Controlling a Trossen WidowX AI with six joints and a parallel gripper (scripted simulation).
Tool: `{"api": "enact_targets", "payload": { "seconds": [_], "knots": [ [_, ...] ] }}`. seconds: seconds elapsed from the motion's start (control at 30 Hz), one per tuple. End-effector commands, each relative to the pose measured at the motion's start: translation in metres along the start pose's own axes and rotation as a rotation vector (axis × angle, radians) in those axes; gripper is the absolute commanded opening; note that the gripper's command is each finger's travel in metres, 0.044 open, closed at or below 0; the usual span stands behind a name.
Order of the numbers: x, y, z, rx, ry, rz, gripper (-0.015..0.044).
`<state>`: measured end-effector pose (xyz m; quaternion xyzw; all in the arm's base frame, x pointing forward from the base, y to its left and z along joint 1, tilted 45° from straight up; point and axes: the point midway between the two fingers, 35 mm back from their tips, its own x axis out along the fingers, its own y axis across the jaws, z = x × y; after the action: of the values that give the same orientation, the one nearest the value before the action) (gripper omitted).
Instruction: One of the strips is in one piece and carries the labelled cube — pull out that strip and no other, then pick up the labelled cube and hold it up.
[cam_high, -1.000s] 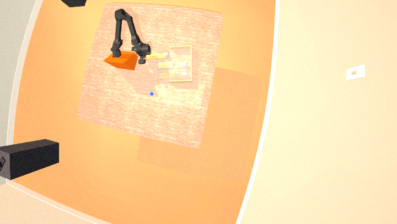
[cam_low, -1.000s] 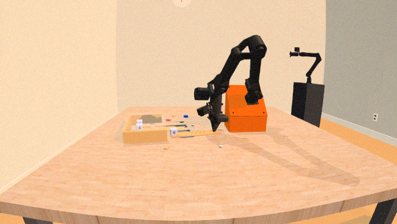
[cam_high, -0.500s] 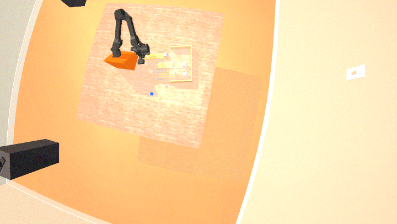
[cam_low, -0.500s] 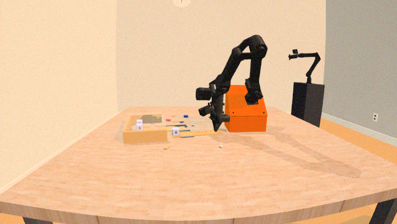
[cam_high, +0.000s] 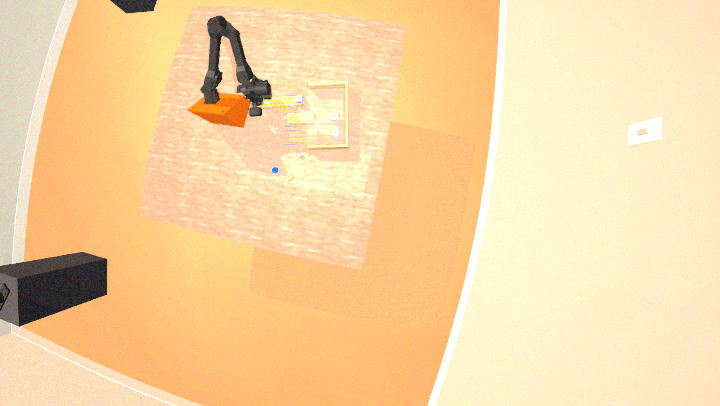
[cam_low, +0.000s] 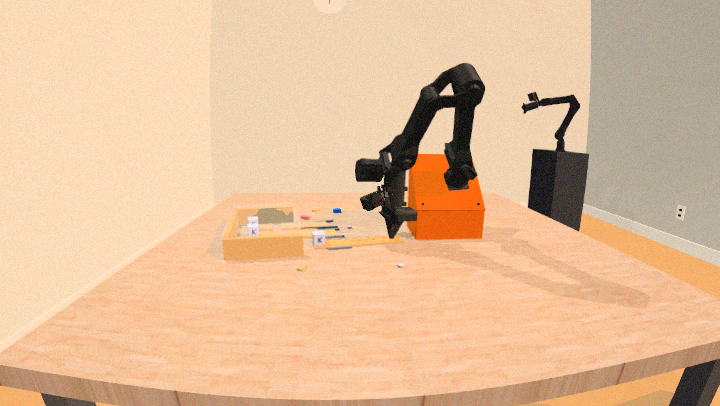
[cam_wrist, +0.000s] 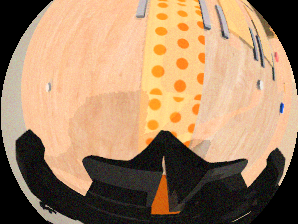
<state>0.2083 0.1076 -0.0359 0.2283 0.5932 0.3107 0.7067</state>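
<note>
A dotted yellow-orange strip (cam_high: 280, 102) (cam_low: 370, 242) (cam_wrist: 170, 60) lies flat between grey rails. A white cube (cam_high: 299, 98) (cam_low: 318, 238) marked K sits at its far end, just outside the open side of the wooden frame. My gripper (cam_low: 392, 236) (cam_wrist: 164, 132) is shut, pointing down, with its tips at the strip's near end; nothing shows between them. A plain yellow strip (cam_high: 300, 118) lies beside it, with a paler break before another cube (cam_high: 334, 117) (cam_low: 253, 230). A third cube (cam_high: 335, 133) (cam_low: 252, 220) is inside the frame, beyond narrow bars.
The three-sided wooden frame (cam_high: 346, 113) (cam_low: 262, 248) stands around the far ends of the strips. A blue piece (cam_high: 274, 170) (cam_low: 336, 210), a pink piece (cam_high: 300, 155) (cam_low: 305, 217) and small chips lie around. The orange base block (cam_high: 231, 113) (cam_low: 448, 223) is close behind the gripper.
</note>
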Motion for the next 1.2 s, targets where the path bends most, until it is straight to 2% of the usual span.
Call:
{"api": "enact_targets", "payload": {
  "seconds": [0.0, 0.6, 0.8, 0.9, 1.17],
  "knots": [
    [0.002, 0.001, -0.009, 0.006, 0.023, -0.001, 0.0],
    [0.002, 0.001, -0.009, 0.006, 0.023, -0.001, 0.0],
    [-0.04, -0.001, 0.002, 0.005, 0.022, -0.004, 0.0],
    [-0.042, 0.0, 0.002, 0.005, 0.023, -0.004, 0.0],
    [-0.041, -0.002, 0.035, -0.011, 0.021, -0.003, 0.021]
  ]
}}
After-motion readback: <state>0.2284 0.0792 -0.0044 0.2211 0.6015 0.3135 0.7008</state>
